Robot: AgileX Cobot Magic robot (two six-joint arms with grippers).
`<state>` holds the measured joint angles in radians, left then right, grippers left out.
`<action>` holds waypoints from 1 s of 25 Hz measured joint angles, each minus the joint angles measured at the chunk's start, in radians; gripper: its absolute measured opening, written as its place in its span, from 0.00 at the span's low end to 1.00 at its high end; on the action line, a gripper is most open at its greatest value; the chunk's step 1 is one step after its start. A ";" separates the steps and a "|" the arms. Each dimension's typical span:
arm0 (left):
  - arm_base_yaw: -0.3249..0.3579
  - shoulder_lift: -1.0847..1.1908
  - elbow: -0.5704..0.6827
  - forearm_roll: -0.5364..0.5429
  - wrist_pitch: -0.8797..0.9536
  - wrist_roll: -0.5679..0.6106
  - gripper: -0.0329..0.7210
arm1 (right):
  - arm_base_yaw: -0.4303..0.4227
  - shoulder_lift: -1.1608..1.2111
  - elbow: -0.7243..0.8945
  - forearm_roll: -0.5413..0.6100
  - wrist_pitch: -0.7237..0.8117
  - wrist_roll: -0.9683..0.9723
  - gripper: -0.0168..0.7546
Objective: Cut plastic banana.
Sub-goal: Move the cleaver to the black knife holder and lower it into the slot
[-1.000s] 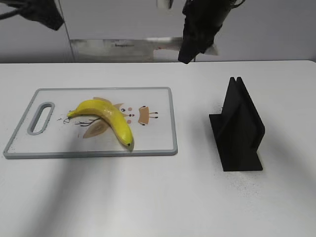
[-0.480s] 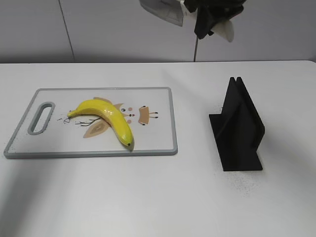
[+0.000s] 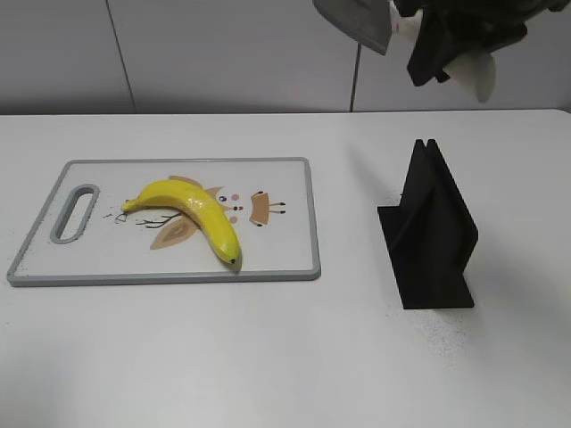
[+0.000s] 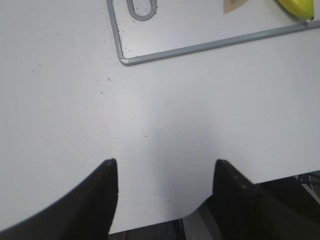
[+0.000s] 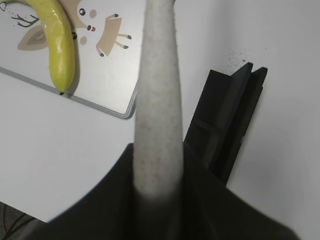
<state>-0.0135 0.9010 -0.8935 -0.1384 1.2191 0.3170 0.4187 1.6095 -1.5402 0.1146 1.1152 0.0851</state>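
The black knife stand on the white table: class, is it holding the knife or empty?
Empty. The black slotted knife stand has nothing in its slot; the right tool grips the grey-bladed knife high above the table.

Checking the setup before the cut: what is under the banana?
The banana lies on the cutting board, over its printed cartoon animal. The part of the print beneath the banana is hidden.

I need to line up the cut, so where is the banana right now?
The banana lies on the cutting board on the left half of the table in the exterior view, well left of the black stand.
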 joint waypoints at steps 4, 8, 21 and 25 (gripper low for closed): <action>0.000 -0.224 0.121 -0.010 -0.007 -0.038 0.82 | 0.000 -0.109 0.169 0.000 -0.078 0.047 0.23; 0.000 -0.430 0.225 -0.027 -0.035 -0.045 0.82 | 0.000 -0.204 0.328 -0.006 -0.146 0.102 0.23; 0.000 -0.845 0.388 0.002 -0.044 -0.137 0.81 | 0.000 -0.377 0.629 -0.103 -0.244 0.320 0.23; 0.000 -0.903 0.389 0.003 -0.042 -0.141 0.81 | 0.000 -0.377 0.649 -0.103 -0.248 0.329 0.23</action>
<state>-0.0135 -0.0019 -0.5042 -0.1350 1.1767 0.1757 0.4187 1.2329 -0.8915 0.0119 0.8673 0.4140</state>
